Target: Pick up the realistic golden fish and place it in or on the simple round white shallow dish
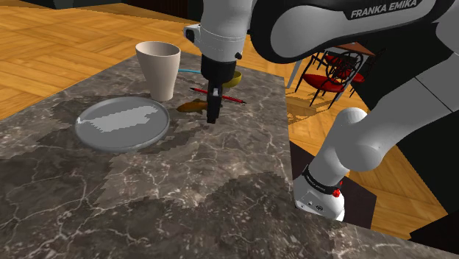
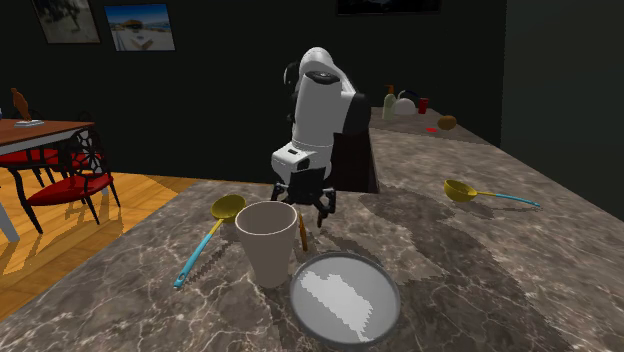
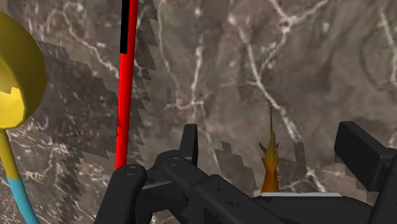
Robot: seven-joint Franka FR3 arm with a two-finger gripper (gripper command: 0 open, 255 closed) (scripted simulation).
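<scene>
The golden-brown fish (image 1: 190, 107) lies on the dark marble counter (image 1: 184, 191), between the pale cup (image 1: 159, 68) and my black gripper (image 1: 213, 116). In the wrist view its pointed tail (image 3: 270, 167) rises between my two fingers, which stand well apart and do not touch it; my gripper (image 3: 275, 151) is open and low over the fish. The round shallow grey-white dish (image 1: 121, 123) sits to the shoulder view's left of the fish. In the second exterior view, the gripper (image 2: 305, 206) hangs behind the cup (image 2: 268, 241), and the dish (image 2: 345, 298) lies in front.
A red pencil (image 3: 125, 95) lies close beside the fish, and a yellow ladle (image 3: 16, 76) with a blue handle lies past it. A second yellow ladle (image 2: 461, 189) rests further off on the counter. The counter edge and wooden floor (image 1: 44, 44) lie beyond the cup; red chairs (image 1: 332, 70) stand nearby.
</scene>
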